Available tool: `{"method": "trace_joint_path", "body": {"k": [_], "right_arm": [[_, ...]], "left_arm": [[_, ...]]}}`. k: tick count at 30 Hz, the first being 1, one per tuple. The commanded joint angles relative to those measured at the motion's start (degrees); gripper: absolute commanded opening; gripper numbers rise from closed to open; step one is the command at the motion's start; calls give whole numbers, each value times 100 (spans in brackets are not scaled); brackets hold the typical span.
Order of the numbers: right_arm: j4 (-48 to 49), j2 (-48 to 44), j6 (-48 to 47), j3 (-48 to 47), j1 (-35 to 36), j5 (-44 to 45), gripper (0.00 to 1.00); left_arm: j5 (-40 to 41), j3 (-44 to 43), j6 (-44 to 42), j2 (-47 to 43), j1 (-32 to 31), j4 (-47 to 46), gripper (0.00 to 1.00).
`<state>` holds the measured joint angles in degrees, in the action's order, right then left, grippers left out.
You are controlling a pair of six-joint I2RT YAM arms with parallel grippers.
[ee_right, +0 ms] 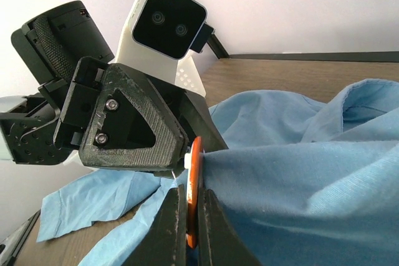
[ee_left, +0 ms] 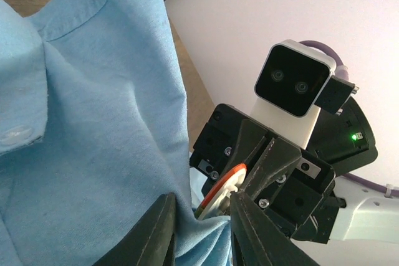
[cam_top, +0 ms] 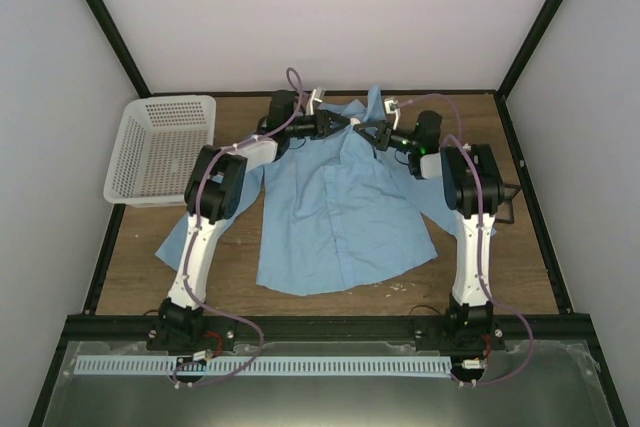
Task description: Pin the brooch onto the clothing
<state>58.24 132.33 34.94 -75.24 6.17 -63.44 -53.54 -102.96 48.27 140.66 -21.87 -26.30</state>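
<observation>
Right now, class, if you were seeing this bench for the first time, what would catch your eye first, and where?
First, the light blue shirt spread across the middle of the table. At its collar, the right gripper clamps an orange-red brooch edge-on against a fold that the left gripper is closing on, the two nose to nose. A white mesh basket sits at the far left.
</observation>
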Motion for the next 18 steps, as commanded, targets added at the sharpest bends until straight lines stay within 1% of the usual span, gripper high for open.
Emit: {"method": "trace_joint_path", "body": {"k": [1,4,6,7,10,12,15,18], "right_arm": [[287,47,71,-208,-24,-135,1],[315,47,113,-208,-20,-134,1],[326,55,126,-211,-20,-134,1],[321,56,130,-210,-20,-123,1],[288,69,144,-234,-20,-116,1],[160,66,85,-262,-20,-99,2],[-264,-25,-202,-260,-20,-26,5],[-646,-129,-522,-216,-20,8,5]], "left_arm": [[-244,52,199,282,-79,-442,27],[-329,106,326,295,-84,-626,28],[-357,218,402,272,-83,-819,26],[-359,245,417,250,-83,-870,23],[-364,315,456,219,-81,-986,10],[-347,354,492,199,-81,-1072,5],[-335,377,521,183,-66,-1145,1],[-359,390,640,194,-38,-1299,0]]}}
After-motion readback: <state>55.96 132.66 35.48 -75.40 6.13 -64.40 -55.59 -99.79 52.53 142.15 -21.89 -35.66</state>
